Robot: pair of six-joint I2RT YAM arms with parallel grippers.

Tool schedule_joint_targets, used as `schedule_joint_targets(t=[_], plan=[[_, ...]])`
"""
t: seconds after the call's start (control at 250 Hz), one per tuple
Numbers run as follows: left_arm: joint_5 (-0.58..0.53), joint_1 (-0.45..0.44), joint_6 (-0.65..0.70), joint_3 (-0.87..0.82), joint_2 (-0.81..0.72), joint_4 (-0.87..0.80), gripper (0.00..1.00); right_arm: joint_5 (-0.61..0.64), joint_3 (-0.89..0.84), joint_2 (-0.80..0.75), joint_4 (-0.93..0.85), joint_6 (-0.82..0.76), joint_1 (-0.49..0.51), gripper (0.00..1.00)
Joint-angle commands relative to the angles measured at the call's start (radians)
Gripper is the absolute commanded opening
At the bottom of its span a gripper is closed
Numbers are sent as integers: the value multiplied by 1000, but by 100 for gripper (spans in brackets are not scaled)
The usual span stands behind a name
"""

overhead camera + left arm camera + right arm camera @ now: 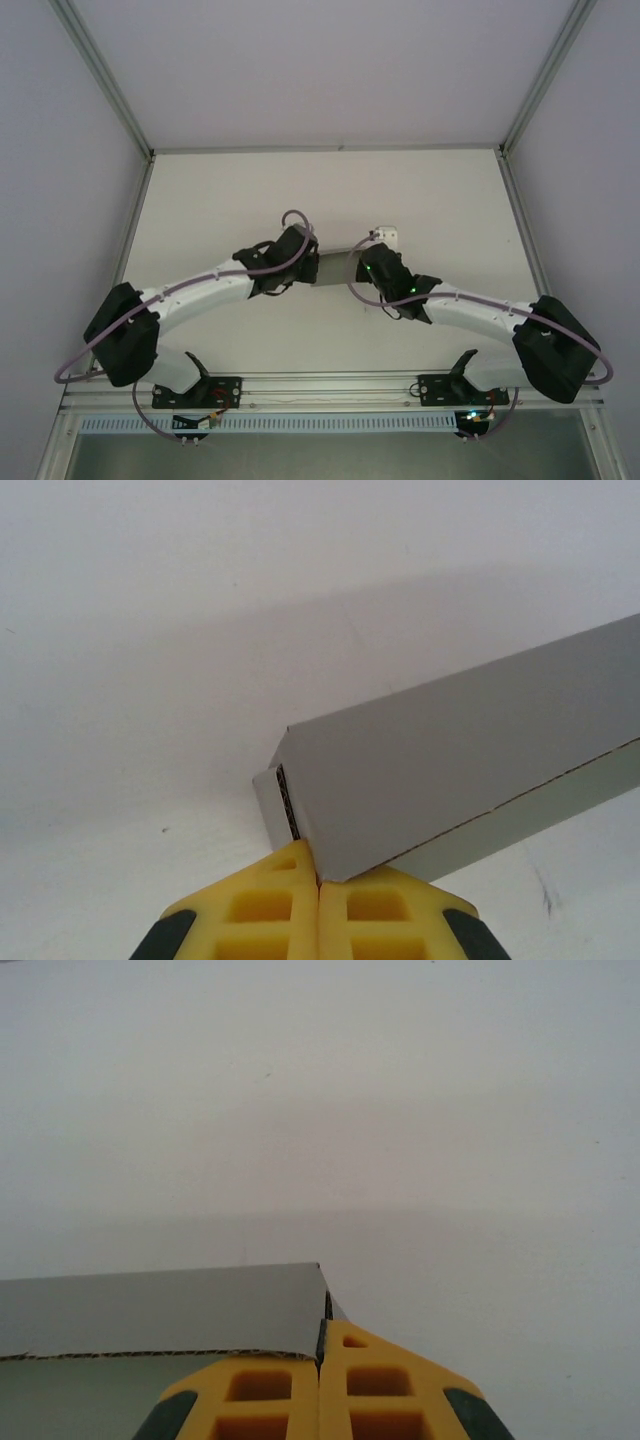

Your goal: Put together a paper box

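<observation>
White table, pale walls on three sides, metal frame rails at the corners.

Left arm reaches in towards the middle of the table. Left gripper: yellow fingers pressed flat together, no gap between them. Their tips touch the lower corner at the left end of the paper box. Cannot tell whether any card is nipped between them; it looks like a pinch on the corner rather than a push.

Box: grey card, already folded into a long low shape, held up off the table between the two grippers, one at each end. A cut edge with a dark seam shows along its side and at the end.

Right gripper: fingers likewise pressed together, tips against the box's right end, just under the top panel. Right arm mirrors the left.

Judgement: both closed grippers hold the box up by its ends, probably to square it and seat the end flaps. Assembly looks nearly finished.
</observation>
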Motion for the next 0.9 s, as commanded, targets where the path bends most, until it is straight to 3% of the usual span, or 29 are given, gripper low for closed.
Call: schedule_joint_targets(t=[0.0, 0.1, 0.327, 0.507, 0.699, 0.842, 0.898], plan=[[-87, -62, -51, -142, 31, -36, 0, -100, -85, 10, -42, -13, 7, 0], [-117, -110, -49, -175, 52, 20, 0, -132, -99, -4, -68, 5, 8, 5], [-143, -128, -98, -167, 99, 13, 0, -107, 66, -91, -397, 89, 6, 40], [-165, -134, -80, -146, 92, -15, 0, -209, 192, -157, -547, 79, -18, 69], [-177, -141, -65, -134, 92, -24, 0, -257, 275, -122, -559, 166, -116, 78], [-167, -143, -56, -121, 98, -29, 0, -316, 305, -48, -536, 160, -193, 72], [-176, -143, -50, -120, 99, -25, 0, -341, 306, -21, -520, 154, -208, 65]])
